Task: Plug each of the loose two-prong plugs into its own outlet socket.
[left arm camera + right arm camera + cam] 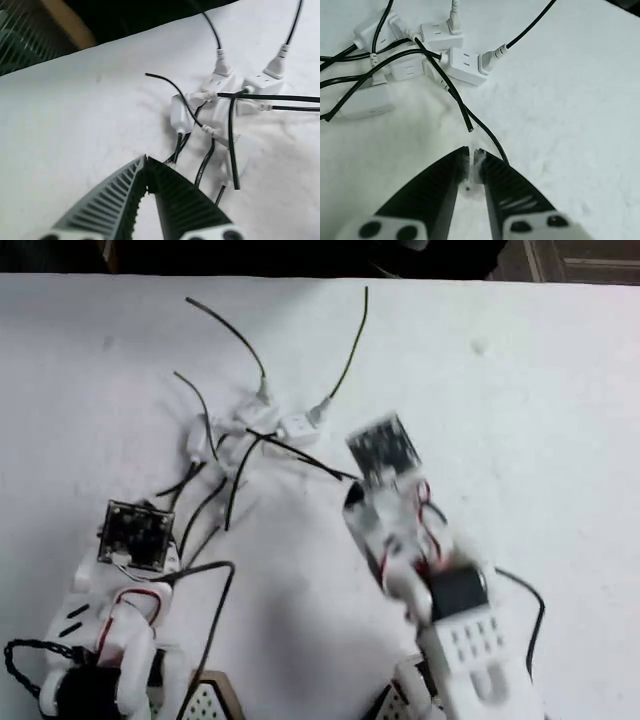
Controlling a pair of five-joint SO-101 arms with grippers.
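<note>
A cluster of white outlet sockets (pixel 250 428) with black cords lies mid-table. In the right wrist view, two sockets (pixel 465 65) (pixel 437 32) show their empty slots. My right gripper (pixel 473 159) is nearly shut with nothing in it, just short of the cluster. Near it, a black cord (pixel 490 137) runs back to a plug in the cluster. My left gripper (pixel 146 172) is shut with nothing in it, near the loose cord ends (pixel 172 157) on the cluster's near side. In the high view the right gripper (pixel 351 495) sits right of the cluster, and the left arm (pixel 135 532) sits lower left.
Loose black cords (pixel 215 505) trail across the white table (pixel 520 380) between the left arm and the sockets. Two more cords (pixel 350 340) curve away toward the table's far edge. Arm bases and cabling (pixel 100 660) stand along the near edge.
</note>
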